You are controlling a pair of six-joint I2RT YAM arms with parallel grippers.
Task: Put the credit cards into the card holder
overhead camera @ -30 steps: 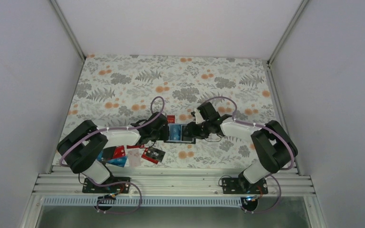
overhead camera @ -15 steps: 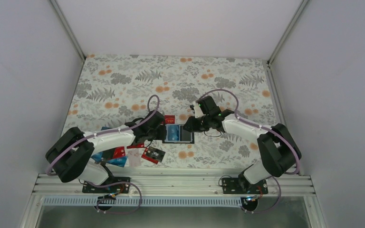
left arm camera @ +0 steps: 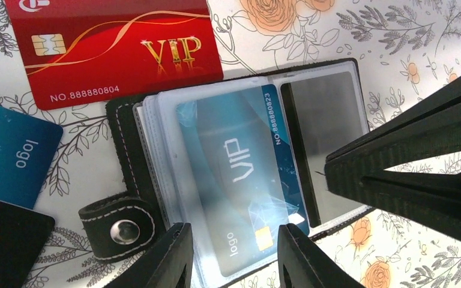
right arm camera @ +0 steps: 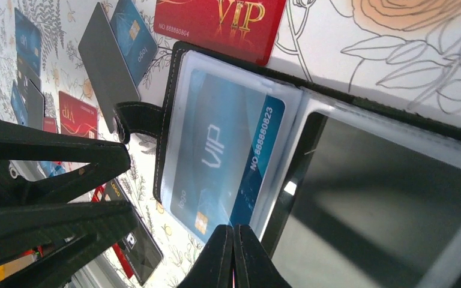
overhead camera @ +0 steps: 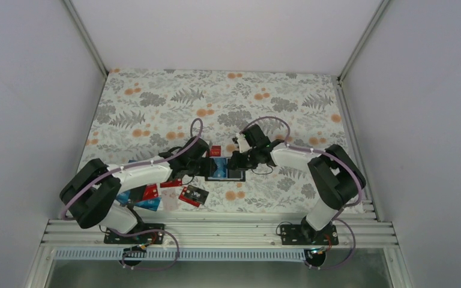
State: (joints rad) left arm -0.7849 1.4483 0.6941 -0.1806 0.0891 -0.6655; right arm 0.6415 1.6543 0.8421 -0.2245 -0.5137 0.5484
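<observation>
The black card holder (overhead camera: 233, 174) lies open mid-table, a blue VIP card (left arm camera: 240, 174) showing through its clear sleeve. My left gripper (left arm camera: 234, 258) hangs open just over the near edge of that sleeve, holding nothing. Its fingers (left arm camera: 177, 261) straddle the card's chip end. From the other side, my right gripper (right arm camera: 233, 240) is shut and empty, tips at the holder's fold (right arm camera: 288, 180). A red VIP credit card (left arm camera: 114, 48) lies flat beside the holder. In the top view the left gripper (overhead camera: 207, 165) and right gripper (overhead camera: 235, 162) meet over the holder.
More credit cards lie loose near the left arm: a blue one (left arm camera: 12, 156), a black one (left arm camera: 6, 240), and a red, blue and black cluster (overhead camera: 156, 195). The holder's snap strap (left arm camera: 117, 225) sticks out on the floral cloth. White walls enclose the table.
My left gripper has opened over the sleeve with the blue card. My right gripper has shut and moved left onto the holder.
</observation>
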